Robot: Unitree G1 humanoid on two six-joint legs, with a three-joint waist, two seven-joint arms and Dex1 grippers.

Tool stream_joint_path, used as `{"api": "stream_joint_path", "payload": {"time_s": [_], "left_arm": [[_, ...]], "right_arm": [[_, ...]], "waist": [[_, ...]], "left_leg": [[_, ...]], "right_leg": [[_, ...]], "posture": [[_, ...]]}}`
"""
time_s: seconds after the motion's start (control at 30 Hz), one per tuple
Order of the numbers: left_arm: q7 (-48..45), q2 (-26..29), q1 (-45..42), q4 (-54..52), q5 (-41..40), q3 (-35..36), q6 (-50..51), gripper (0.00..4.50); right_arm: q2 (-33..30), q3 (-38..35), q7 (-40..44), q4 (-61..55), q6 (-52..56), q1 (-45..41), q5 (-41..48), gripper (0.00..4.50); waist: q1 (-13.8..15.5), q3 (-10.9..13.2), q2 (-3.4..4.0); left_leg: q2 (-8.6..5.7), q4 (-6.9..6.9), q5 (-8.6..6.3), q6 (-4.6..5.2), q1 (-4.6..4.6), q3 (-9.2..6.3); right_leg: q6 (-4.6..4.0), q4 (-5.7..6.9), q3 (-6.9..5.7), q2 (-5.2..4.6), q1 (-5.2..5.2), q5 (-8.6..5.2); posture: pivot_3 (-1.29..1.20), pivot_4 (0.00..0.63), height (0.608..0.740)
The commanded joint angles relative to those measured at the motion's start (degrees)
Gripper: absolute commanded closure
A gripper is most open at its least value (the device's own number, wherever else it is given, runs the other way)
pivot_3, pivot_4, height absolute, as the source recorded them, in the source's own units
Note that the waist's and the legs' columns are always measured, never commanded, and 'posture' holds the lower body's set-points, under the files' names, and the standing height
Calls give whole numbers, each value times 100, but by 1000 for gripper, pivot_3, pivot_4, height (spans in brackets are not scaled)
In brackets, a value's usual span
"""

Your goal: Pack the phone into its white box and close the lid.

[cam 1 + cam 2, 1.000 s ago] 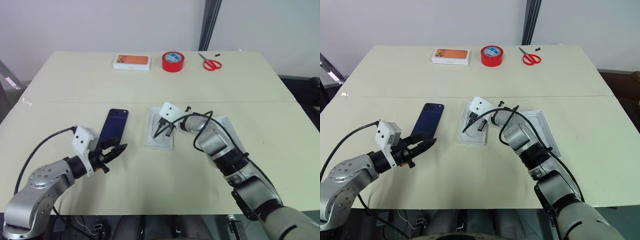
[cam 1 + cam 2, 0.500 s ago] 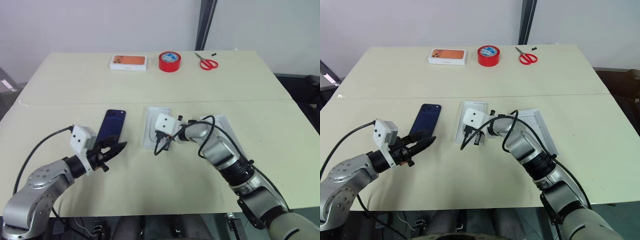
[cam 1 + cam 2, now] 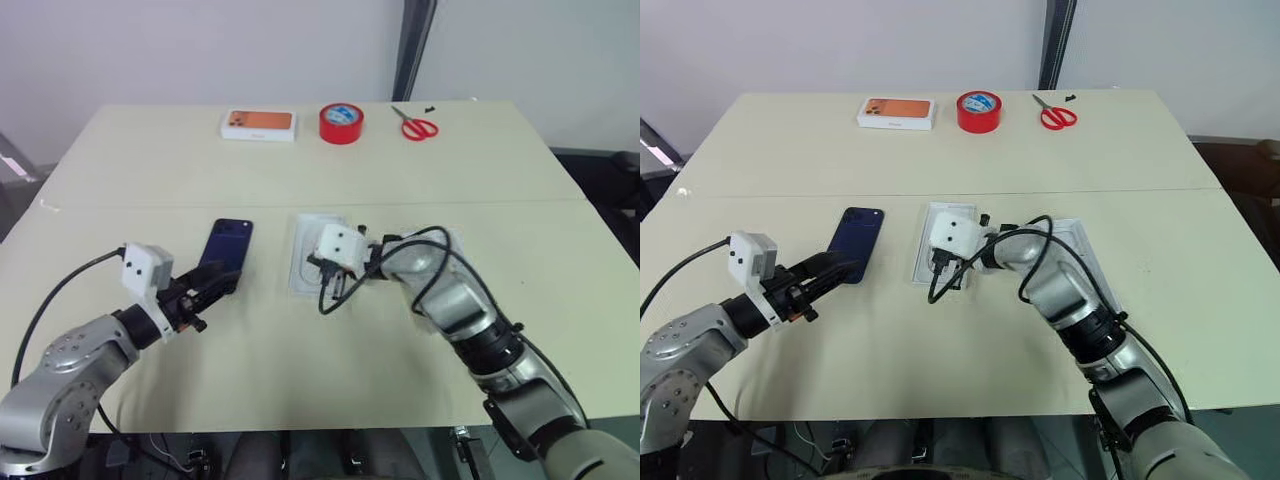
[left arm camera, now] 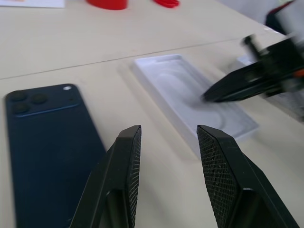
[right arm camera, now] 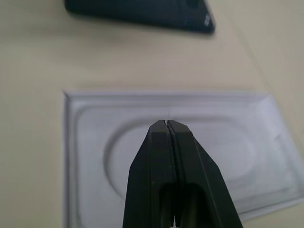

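Counter [image 3: 150,160]: pale, flat and smooth, so a thin object lying flush on it offers no underside to get beneath.

White box [image 3: 1085,255]: a shallow white-rimmed tray lies right of centre, largely hidden behind the right forearm; I cannot confirm its inside colour from here. It looks like light, thin-walled card that would slide if nudged. Take it by the rim only.

Open white tray with raised sides: lies at centre between the phone and the other tray, with an oval groove moulded into its face. It is thin and light and likely to skate if pushed.

Phone [image 3: 226,252]: lies flat on the counter left of centre, back upward, with the camera cluster at its far corner. Dark navy, glossy, slim, with rounded corners. Judged rigid and fairly dense for its size. The gloss makes it slippery and the glass fragile, so it should not be dropped or levered hard. The best hold is across the two long edges near mid-length, after tipping or sliding one edge free of the counter.

Left hand [image 4: 166,142]: fingers apart with nothing between them, low over the counter just beside the phone's near right edge.

Right hand [image 5: 166,124]: fingers pressed together, empty, poised over the centre tray's groove.
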Motion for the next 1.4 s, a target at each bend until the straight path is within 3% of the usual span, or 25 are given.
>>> {"api": "stream_joint_path", "payload": {"time_s": [0.03, 0.5, 0.6, 0.7, 0.73, 0.97, 1.13, 1.4], "left_arm": [[383, -15, -196, 54, -118, 70, 250, 2525], [1173, -84, -648, 779, 333, 146, 311, 2525], [1689, -188, -917, 1162, 355, 380, 595, 1719], [2103, -317, -1289, 1473, 207, 508, 1062, 246], [2222, -364, -1465, 1640, 160, 557, 1211, 70], [2565, -537, -2717, 2896, 39, 585, 2032, 70], [2381, -522, -3263, 3627, 171, 193, 2500, 70], [2021, -809, -3333, 3495, -133, 53, 3386, 70]], "right_arm": [[-441, -236, 295, -332, -269, 276, 219, 4473], [-667, -349, 122, -239, -384, 418, 217, 4473], [-492, -273, 50, -205, -376, 309, 212, 4500], [-346, -197, -2, -119, -395, 201, 165, 4500], [-270, -156, -32, -71, -390, 133, 141, 4500], [564, 289, -571, 527, -89, -507, -248, 4500], [936, 485, -790, 729, 20, -630, -398, 4500], [1074, 746, -883, 863, 145, -714, -722, 4500]], "waist": [[20, -1, -2], [6, 0, -1], [-12, -1, -1], [-5, 0, -2], [0, 0, -2], [-8, -1, -5], [-1, -1, -6], [37, -7, -2]], "left_leg": [[0, 0, 0, 1, 0, 0], [1, 0, -1, 1, 2, -1], [1, 1, -1, 1, 2, -1], [1, 2, -1, 1, 2, -1], [0, 3, 0, 1, 1, -1], [-1, 6, 1, -2, 0, -1], [-3, 6, 2, -4, -3, -2], [-7, 6, 4, -7, -2, -2]], "right_leg": [[0, -2, -1, -1, 1, 0], [0, 2, 0, 2, 1, 0], [0, 2, 0, 3, 1, 0], [1, 3, 0, 3, 0, 0], [1, 3, -1, 3, 0, 1], [1, 9, -2, 4, -4, 1], [2, 7, -3, 2, -6, 1], [2, 8, -3, -3, -5, 1]], "posture": [[0, 150, 733], [0, 150, 733], [0, 150, 733], [0, 150, 733], [0, 150, 733], [0, 150, 733], [0, 150, 733], [0, 150, 733]]}}
